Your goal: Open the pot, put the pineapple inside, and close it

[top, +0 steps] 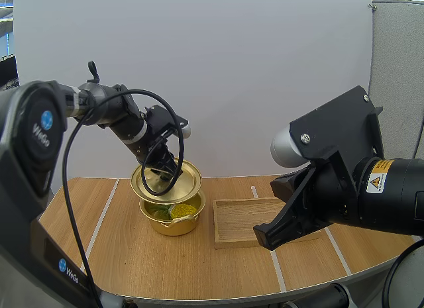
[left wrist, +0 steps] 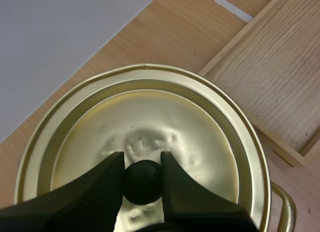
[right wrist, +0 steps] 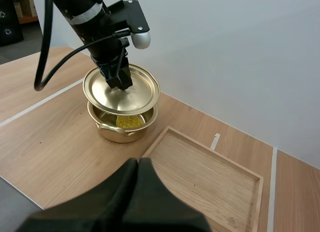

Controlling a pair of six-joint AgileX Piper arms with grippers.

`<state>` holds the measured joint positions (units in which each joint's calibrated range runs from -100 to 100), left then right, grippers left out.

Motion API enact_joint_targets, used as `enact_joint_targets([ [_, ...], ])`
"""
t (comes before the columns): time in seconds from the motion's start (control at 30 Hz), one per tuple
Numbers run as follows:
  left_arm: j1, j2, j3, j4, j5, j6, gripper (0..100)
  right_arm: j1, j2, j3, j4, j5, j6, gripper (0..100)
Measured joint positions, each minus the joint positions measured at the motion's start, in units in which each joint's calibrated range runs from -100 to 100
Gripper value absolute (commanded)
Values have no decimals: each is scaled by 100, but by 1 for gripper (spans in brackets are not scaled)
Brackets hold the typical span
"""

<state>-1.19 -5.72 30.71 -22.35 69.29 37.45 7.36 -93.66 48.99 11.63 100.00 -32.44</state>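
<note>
The left gripper (left wrist: 142,159) pinched the black knob (left wrist: 142,184), holding the gold lid (top: 189,182) a little tilted just above the pot (top: 173,226). The pot stood left of the table's (top: 132,255) middle, beside the wooden tray (top: 242,222), with the pineapple (top: 183,210) inside. Closing looked best done by levelling the lid, centring rim over rim, lowering straight, then releasing. The right gripper (right wrist: 138,164) hung closed and empty toward the front edge.

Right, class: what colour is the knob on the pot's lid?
Black: the knob, pinched by the left gripper on the gold lid. The left wrist view shows it best.
</note>
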Motion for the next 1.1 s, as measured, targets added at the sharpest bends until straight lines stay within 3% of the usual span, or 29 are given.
enact_joint_targets([
  [1.1, 0, 510, 0, -236, -130, 213, 0, 0, 0, 0, 0, 0, 0, 0],
])
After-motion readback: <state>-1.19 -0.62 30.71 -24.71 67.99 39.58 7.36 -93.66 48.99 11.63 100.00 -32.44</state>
